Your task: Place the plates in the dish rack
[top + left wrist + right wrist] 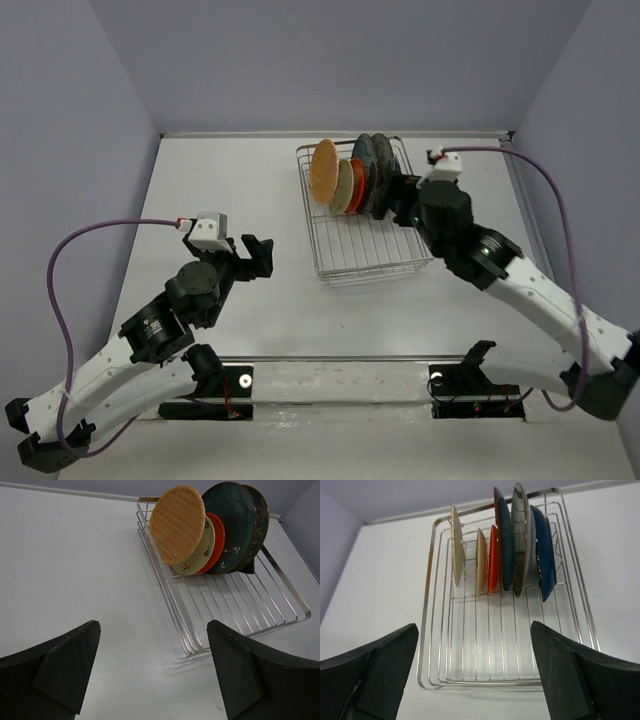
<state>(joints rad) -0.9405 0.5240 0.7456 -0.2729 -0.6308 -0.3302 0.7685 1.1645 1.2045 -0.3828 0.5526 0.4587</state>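
White table top (250, 330) and pale purple-grey walls (60, 100) make up the little room. Toward the far right of the table sits the dish rack (372, 262), a long shiny basket of thin silver wires with a raised rim.

All six plates stand on their edges in the rack, packed close in a row at its far end. Seen from the right wrist, they go from left to right like this:
- the tan plate (456, 545), which has a criss-cross woven look on its face
- the cream plate (481, 560), smaller, with a few tiny dots
- the orange plate (493, 557), small and bright
- the teal plate (504, 545), big, round and dark, with little white marks
- the grey plate (521, 540), the tallest in that view
- the dark-blue plate (545, 555), last on the right

The left gripper (263, 256) hangs over the bare table, well to the left of the rack. Its two black fingers (65, 660) are spread wide and hold nothing. The right gripper (474, 625) is by the right side of the rack, near the plates. Its jaws are spread wide too, with nothing between them. A purple cable (60, 260) loops off each arm
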